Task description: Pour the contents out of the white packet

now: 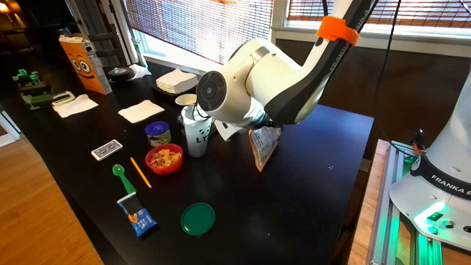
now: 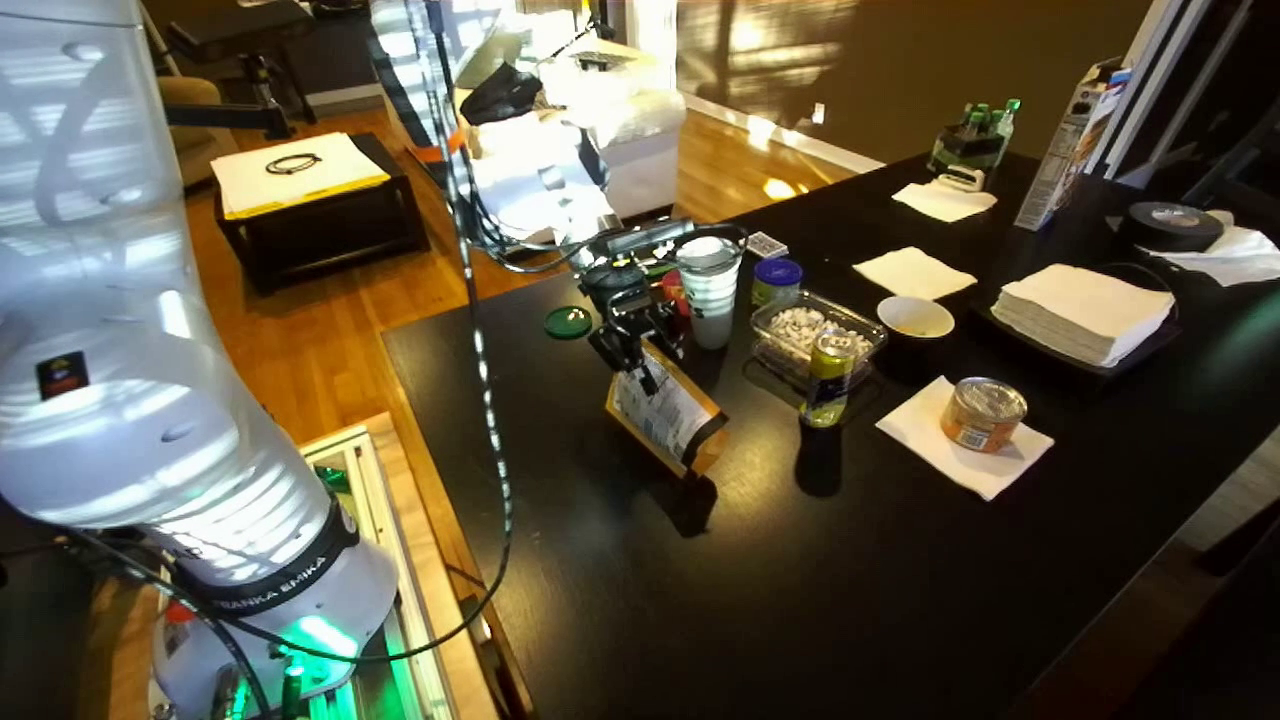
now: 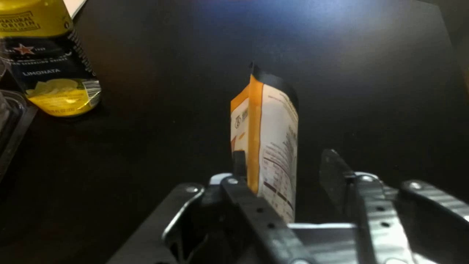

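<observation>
A white packet (image 1: 265,141) with orange edges and printed text stands tilted, its lower end near the dark table. It also shows in an exterior view (image 2: 665,410) with a dark strip at its lower end and a shadow beside it. In the wrist view the packet (image 3: 276,146) rises between the fingers of my gripper (image 3: 285,161). The left finger overlaps the packet's near side; whether it touches is hard to tell. A clear gap separates the packet from the right finger, so the gripper is open. The gripper (image 2: 640,355) sits at the packet's upper end. The packet's contents are hidden.
Near the packet stand a yellow can (image 2: 828,380), a clear tray (image 2: 870,345) of white pieces, a white cup (image 2: 710,300) and a red bowl (image 1: 173,170) of snacks. A white bowl (image 2: 915,318), a tin (image 2: 983,415) and a green lid (image 1: 198,219) are farther off.
</observation>
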You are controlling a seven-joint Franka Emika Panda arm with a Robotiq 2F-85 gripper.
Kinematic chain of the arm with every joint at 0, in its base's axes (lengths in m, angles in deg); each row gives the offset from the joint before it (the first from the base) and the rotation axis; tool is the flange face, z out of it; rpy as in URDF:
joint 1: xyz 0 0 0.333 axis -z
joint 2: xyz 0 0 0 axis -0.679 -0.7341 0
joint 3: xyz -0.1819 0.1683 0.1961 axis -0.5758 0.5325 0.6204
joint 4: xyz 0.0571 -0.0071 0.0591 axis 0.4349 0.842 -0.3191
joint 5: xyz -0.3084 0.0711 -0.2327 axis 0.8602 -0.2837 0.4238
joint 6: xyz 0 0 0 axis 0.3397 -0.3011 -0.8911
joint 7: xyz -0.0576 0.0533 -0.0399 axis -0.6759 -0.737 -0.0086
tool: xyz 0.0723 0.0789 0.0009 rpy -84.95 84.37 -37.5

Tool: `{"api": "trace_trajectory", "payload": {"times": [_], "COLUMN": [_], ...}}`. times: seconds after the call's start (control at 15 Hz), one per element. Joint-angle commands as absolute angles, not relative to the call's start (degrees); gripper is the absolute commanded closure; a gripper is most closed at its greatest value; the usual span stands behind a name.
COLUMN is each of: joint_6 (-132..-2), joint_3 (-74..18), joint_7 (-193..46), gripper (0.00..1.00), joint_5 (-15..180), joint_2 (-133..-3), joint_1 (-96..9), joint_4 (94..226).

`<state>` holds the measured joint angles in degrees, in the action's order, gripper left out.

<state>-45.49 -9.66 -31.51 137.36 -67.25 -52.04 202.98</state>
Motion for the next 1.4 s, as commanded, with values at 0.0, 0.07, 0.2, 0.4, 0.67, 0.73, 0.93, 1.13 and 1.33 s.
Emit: {"api": "trace_trajectory", "payload": {"times": [0.0, 0.07, 0.2, 0.4, 0.67, 0.73, 0.93, 1.13, 1.33], "joint_6": [-46.85, -46.43, -46.68, -45.16, -45.32, -45.33, -46.53, -47.77, -49.72], "joint_3": [-10.25, -10.33, -10.57, -11.22, -12.35, -12.56, -12.97, -12.91, -12.95], "joint_7": [-32.65, -32.63, -32.92, -34.17, -35.46, -35.68, -37.17, -38.86, -41.0], "gripper": [0.76, 0.82, 0.96, 0.63, 0.42, 0.45, 0.7, 0.88, 1.0], "joint_5": [139.27, 139.64, 141.19, 144.12, 147.51, 148.02, 149.06, 149.48, 150.24], "joint_2": [-64.68, -64.63, -64.54, -65.77, -65.86, -65.8, -65.23, -64.17, -63.22], "joint_1": [-52.23, -52.34, -52.32, -52.37, -51.84, -51.8, -51.47, -51.3, -51.03], "joint_4": [205.96, 206.15, 206.81, 207.09, 208.16, 208.35, 209.05, 209.55, 209.85]}}
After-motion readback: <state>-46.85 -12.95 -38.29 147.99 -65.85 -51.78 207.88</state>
